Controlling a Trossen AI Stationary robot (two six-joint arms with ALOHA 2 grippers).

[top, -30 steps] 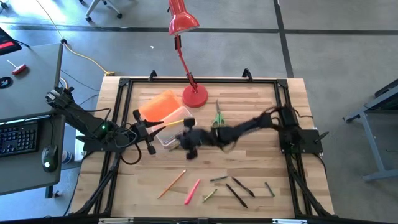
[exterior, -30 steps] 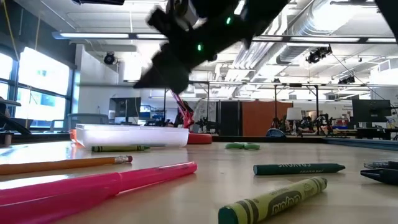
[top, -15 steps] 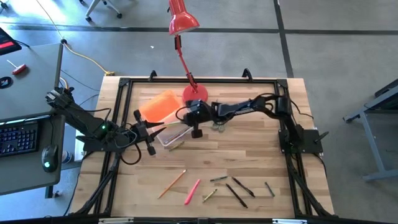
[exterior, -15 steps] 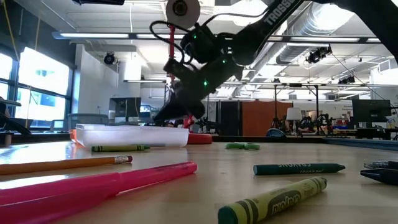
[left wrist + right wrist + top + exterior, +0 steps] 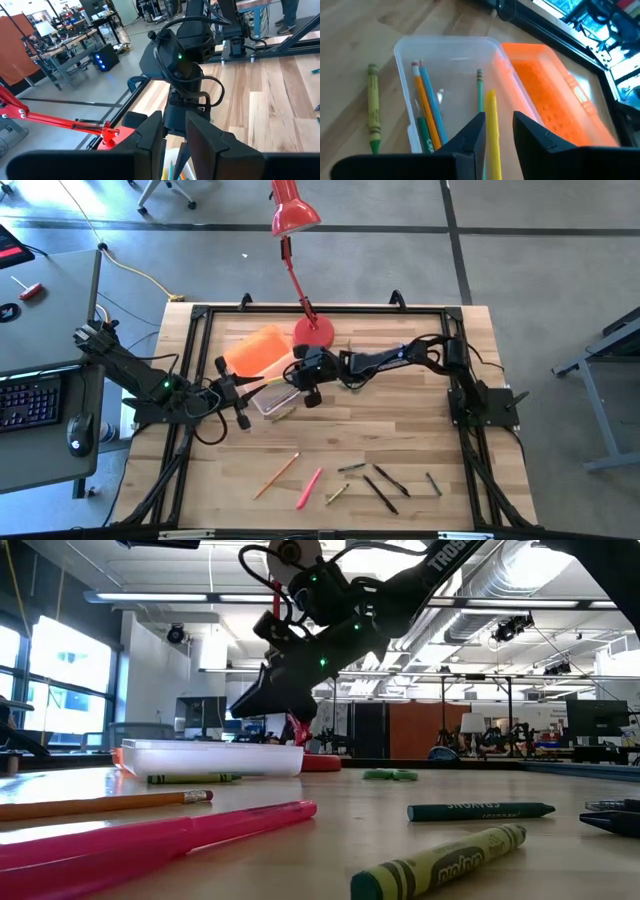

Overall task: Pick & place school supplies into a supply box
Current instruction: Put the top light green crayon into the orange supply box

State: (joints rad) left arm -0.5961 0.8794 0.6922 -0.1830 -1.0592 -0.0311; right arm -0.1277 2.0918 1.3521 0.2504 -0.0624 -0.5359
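A clear plastic supply box [image 5: 445, 85] lies open on the wooden worktop [image 5: 400, 440], just in front of the red desk lamp's round base [image 5: 313, 333], its orange lid [image 5: 547, 100] swung flat on the box's back side. Inside the box lie an orange pencil [image 5: 422, 107], a blue pencil [image 5: 432, 112], a green crayon [image 5: 479, 95], another green stick and a yellow marker.

The right hand [image 5: 306, 383] hovers over the lamp end of the box. In the right wrist view its fingers stand slightly apart with a yellow marker [image 5: 491, 130] lying in the box below them.

The left hand [image 5: 232, 392] waits at the box's far end from the lamp. Its fingers [image 5: 150, 132] are parted and hold nothing.

An olive-green crayon [image 5: 372, 112] lies on the worktop just outside the box. Well away from the box, toward the worktop's front edge, lie an orange pencil [image 5: 276, 475], a pink marker [image 5: 308, 488], more crayons and several dark pens [image 5: 385, 485].

Risk, as a judgement: the two hands are near each other over the box, so a careless move could make them collide
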